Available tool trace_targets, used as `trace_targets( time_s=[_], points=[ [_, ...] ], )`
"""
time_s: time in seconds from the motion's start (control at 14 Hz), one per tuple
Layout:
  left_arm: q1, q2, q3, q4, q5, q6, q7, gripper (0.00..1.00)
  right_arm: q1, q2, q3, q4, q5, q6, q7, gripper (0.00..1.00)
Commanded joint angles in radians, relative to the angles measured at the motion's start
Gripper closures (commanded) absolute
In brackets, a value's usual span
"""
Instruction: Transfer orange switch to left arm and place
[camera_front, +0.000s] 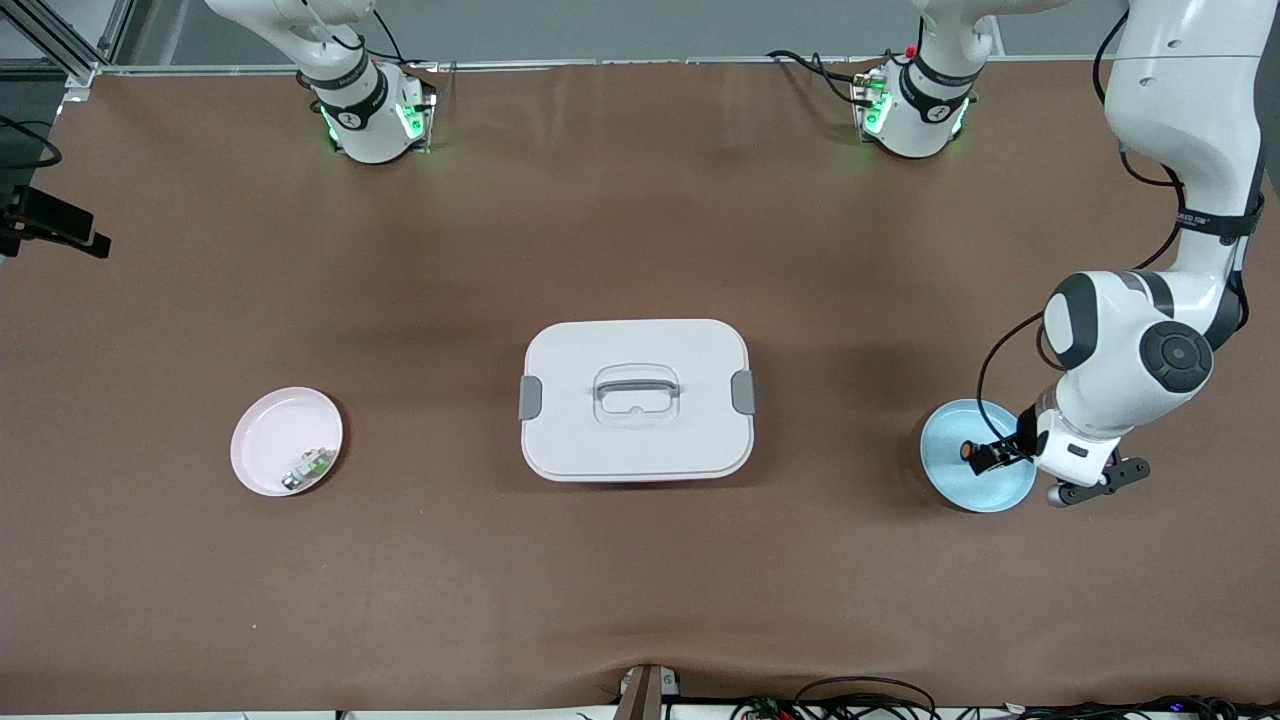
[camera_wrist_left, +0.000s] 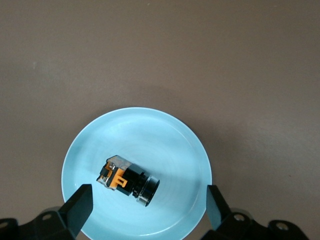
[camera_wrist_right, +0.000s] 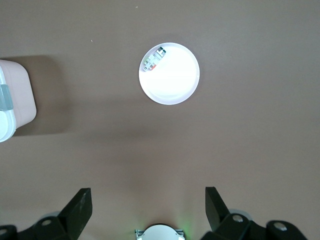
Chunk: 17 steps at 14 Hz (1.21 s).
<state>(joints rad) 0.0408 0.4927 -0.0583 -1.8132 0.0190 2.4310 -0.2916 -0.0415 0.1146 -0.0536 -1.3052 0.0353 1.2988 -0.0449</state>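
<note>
Nearest me is the blue plate (camera_front: 960, 492), about 3 o'clock from the box (camera_front: 580, 350) in the front view, toward the left arm's end of the table. The orange switch (camera_front: 968, 452) lies on its side near the plate's middle. The left gripper (camera_wrist_left: 147, 210) hangs over the plate, fingers spread wide, holding nothing. In the left wrist view the switch is roughly midway between the fingers; it sits slightly left of centre.

The pink plate (camera_front: 250, 440) is about 9 o'clock from the box, toward the right arm's end. It carries a small greenish-white and silver part (camera_front: 310, 465) at its 4 o'clock rim. That isn't my target. The box sits mid-table between the plates, lid on, grey latches at 3 and 9. The right gripper (camera_wrist_right: 147, 210) waits high over the table near its own base, also spread wide and empty.

Risks, as I judge them:
- If I go down off-centre, a finger could land on the switch or shove it, and the plate could skid.
- The barrel end is round, so the switch may roll or twist as the fingers close.
- The part is tiny, so the handover could drop it.
- A low, straight path to the pink plate would hit the box.

The switch has an orange body with a pale metal clip, a black collar and a dark round end with a silvery rim. It is far smaller than the plate.
</note>
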Motion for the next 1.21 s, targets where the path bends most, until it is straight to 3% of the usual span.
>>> trace_targets(
  time_s=[0.0, 0.21, 0.43, 0.93, 1.14],
  points=[
    [-0.016, -0.037, 0.017, 0.011, -0.065, -0.006, 0.124, 0.0, -0.011, -0.007, 0.009, -0.008, 0.009, 0.008, 0.016, 0.0],
    [-0.018, -0.06, 0.017, 0.057, -0.093, -0.018, 0.163, 0.0, -0.011, -0.01, 0.009, -0.008, 0.009, 0.023, 0.016, 0.0],
    [-0.055, -0.098, 0.046, 0.129, -0.091, -0.13, 0.163, 0.0, -0.011, -0.012, 0.009, -0.008, 0.009, 0.054, 0.016, 0.0],
    [-0.045, -0.38, 0.058, 0.091, -0.085, -0.38, 0.164, 0.0, -0.011, -0.012, 0.009, -0.008, 0.009, 0.079, 0.016, 0.0],
    [-0.044, -0.43, 0.051, 0.159, -0.082, -0.527, 0.155, 0.0, -0.011, -0.012, 0.009, -0.008, 0.009, 0.077, 0.016, 0.0]
  ],
)
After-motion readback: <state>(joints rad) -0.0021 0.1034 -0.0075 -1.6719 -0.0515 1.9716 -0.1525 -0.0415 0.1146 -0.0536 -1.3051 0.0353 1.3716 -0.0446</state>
